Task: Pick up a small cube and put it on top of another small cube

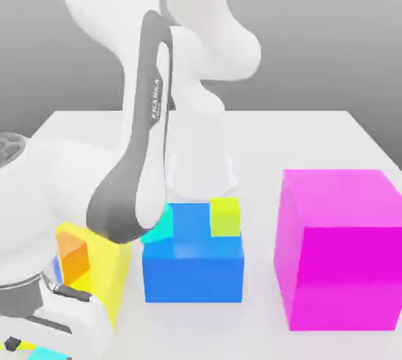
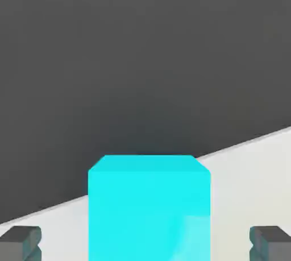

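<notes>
Panda arm's jaws spread wide either side of the cyan cube on the white counter.
Smooth, matte, sharp-edged; its lower part is cut off from view.

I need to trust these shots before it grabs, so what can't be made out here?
- Exterior view: the arm hides part of the yellow block and most of the small turquoise cube.
- Hand view: the picture's edge cuts off the cyan cube, so its base and contact with the table are unseen.
- Hand view: the open gripper shows just its fingertips.
</notes>
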